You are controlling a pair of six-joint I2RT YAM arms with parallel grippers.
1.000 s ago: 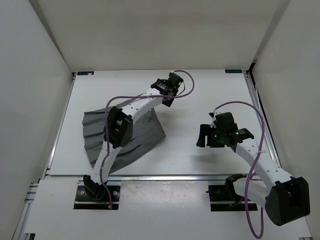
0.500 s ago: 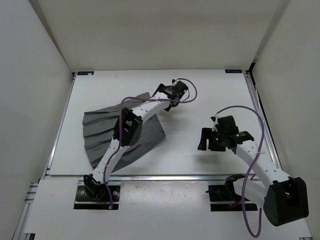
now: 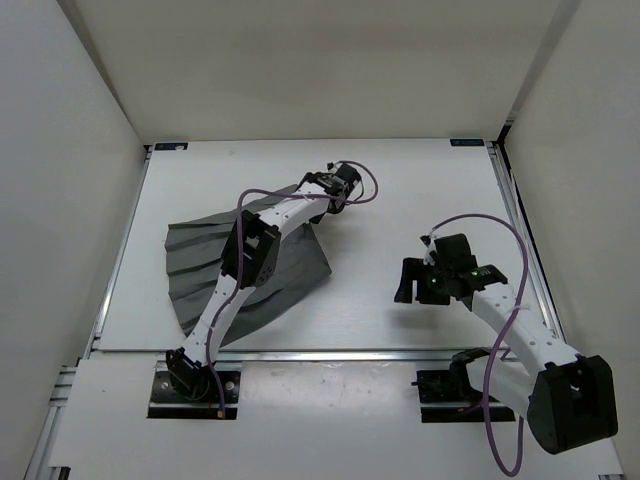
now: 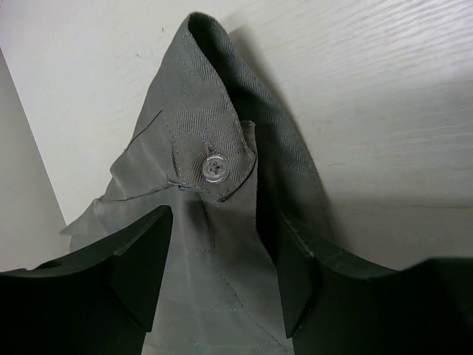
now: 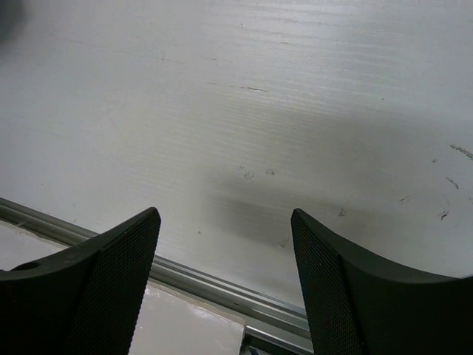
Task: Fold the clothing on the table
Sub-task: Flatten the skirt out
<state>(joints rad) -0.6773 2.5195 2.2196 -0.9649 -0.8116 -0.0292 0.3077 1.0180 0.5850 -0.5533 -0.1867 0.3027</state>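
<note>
Lowered and shifted slightly left, left gripper (image 4: 223, 222) straddles the pleated skirt's (image 3: 195, 260) buttoned waistband corner (image 4: 214, 168), jaws apart, awaiting closure to begin folding; right gripper (image 5: 223, 218) hangs released, centre-right.

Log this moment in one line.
left gripper: open, astride buttoned corner of skirt | right gripper: open, above table, holding nothing

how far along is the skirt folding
Barely begun. Done: no finished fold shows; the skirt lies fanned out on the table. In hand: the left gripper straddles the buttoned waistband end, jaws open. Left: every fold; the right gripper hangs open over bare table.
</note>
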